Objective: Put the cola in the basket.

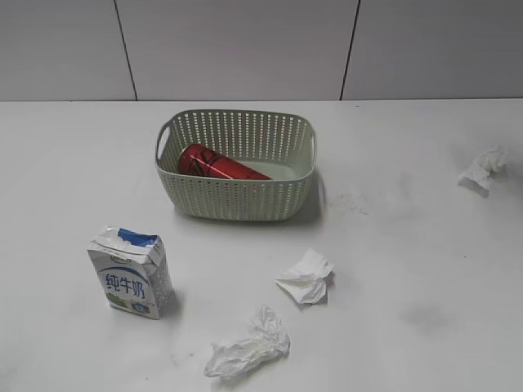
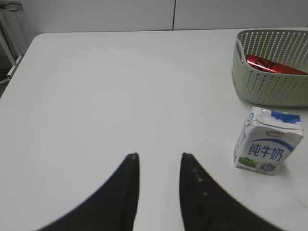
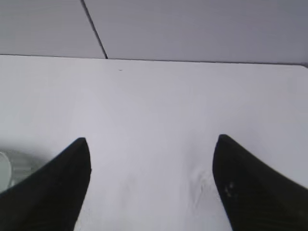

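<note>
The red cola can (image 1: 214, 163) lies on its side inside the pale green perforated basket (image 1: 237, 200) at the middle back of the white table. In the left wrist view the can (image 2: 274, 65) shows inside the basket (image 2: 272, 89) at the upper right. My left gripper (image 2: 159, 156) is open and empty over bare table, well left of the basket. My right gripper (image 3: 151, 140) is open wide and empty over bare table. Neither gripper shows in the exterior view.
A white-and-blue milk carton (image 1: 131, 273) stands at the front left, also in the left wrist view (image 2: 267, 142). Crumpled white tissues lie at the front middle (image 1: 248, 347), middle (image 1: 306, 276) and far right (image 1: 484, 168). The table's left edge (image 2: 17, 70) shows.
</note>
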